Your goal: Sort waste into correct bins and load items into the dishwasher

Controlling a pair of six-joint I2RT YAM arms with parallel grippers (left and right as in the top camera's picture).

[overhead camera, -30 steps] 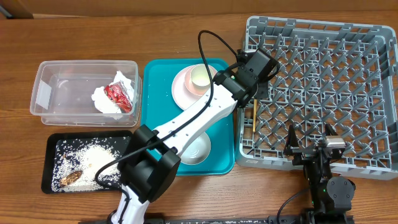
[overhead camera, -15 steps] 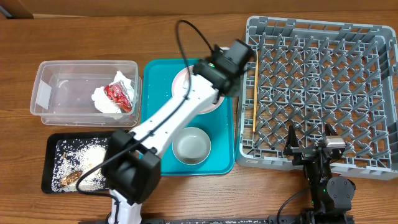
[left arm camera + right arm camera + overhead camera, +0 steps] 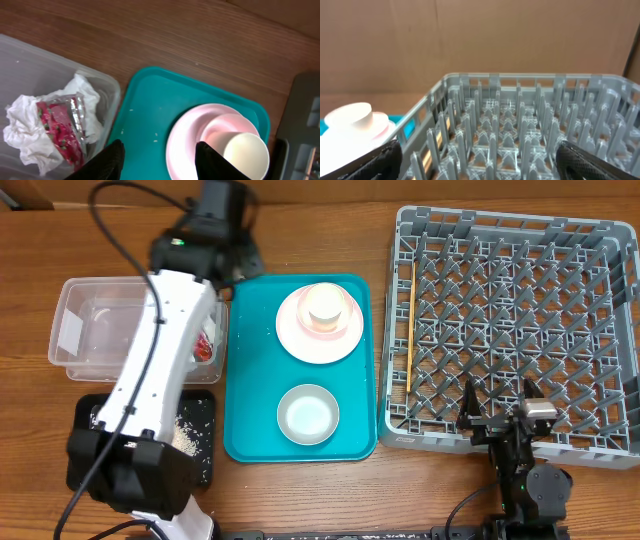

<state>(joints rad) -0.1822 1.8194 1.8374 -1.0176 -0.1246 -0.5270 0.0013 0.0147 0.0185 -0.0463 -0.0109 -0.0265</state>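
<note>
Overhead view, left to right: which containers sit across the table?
Clear rectangular plastic tub → teal rectangular serving tray → large square grey plastic dish rack.

black tray (image 3: 203, 408) mostly under left arm (image 3: 165, 340), plate (image 3: 181, 142) fully in view

The left fingers (image 3: 112, 160) swung from the dish rack (image 3: 500, 215) back beside the clear tub (image 3: 100, 320).
</note>
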